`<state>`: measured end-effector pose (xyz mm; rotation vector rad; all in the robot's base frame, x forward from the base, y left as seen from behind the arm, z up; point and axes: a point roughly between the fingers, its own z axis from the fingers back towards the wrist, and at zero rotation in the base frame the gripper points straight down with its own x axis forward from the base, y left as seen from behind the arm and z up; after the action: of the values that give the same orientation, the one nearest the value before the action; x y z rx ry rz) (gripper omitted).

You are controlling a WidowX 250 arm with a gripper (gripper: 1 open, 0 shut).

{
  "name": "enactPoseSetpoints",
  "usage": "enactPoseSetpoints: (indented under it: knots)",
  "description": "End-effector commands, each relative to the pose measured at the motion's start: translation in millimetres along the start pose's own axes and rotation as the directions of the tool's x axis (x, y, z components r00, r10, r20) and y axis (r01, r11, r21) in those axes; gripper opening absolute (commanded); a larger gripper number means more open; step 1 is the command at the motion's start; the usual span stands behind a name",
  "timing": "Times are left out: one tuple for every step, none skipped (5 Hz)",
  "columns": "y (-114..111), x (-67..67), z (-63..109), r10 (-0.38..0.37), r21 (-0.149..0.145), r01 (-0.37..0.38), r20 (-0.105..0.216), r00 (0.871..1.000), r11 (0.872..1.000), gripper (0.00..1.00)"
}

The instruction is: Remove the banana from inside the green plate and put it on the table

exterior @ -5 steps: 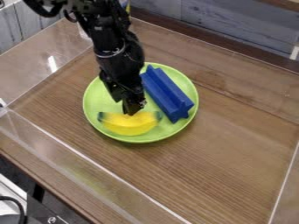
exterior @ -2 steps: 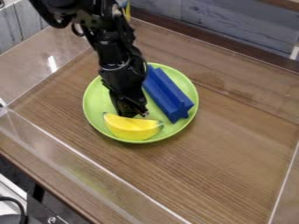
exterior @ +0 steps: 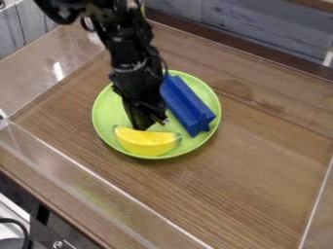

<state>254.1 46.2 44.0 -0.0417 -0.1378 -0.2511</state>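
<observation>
The black robot arm (exterior: pixel 115 34) comes in from the far left corner of the table (exterior: pixel 247 185) and bends down over the green plate (exterior: pixel 202 135). Its hand part points straight down. The gripper (exterior: pixel 146 119) is low inside the plate, near the middle of it, and its two fingers are apart, with a gap between the tips. It does not hold anything. The fingertips are just above the banana (exterior: pixel 146 142) in the picture, and I cannot tell if they touch it. The banana lies flat in the plate, by the plate's near left rim, with its curved back toward the rim. The blue block (exterior: pixel 186 103) lies in the plate too, along the right side, just beside the gripper. The plate sits on the far left part of the table, well away from the near edge and the right edge. There is one arm, one gripper, one banana, one blue block and one green plate. Clear walls (exterior: pixel 78 185) stand around the edges of the brown wood table.
</observation>
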Motion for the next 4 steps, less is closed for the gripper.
enactPoseSetpoints:
  knots:
    - [-4.3,6.2,29.2,-0.015,0.019,0.015,0.036,0.999,1.0,0.0]
    - [-4.4,5.5,22.1,0.037,0.021,-0.038,0.037,0.999,0.999,0.0]
    - [-5.8,4.0,11.6,0.083,0.021,-0.084,0.034,0.996,0.996,0.0]
    - [6.1,3.3,21.6,0.081,0.014,-0.081,0.027,0.996,0.997,0.0]
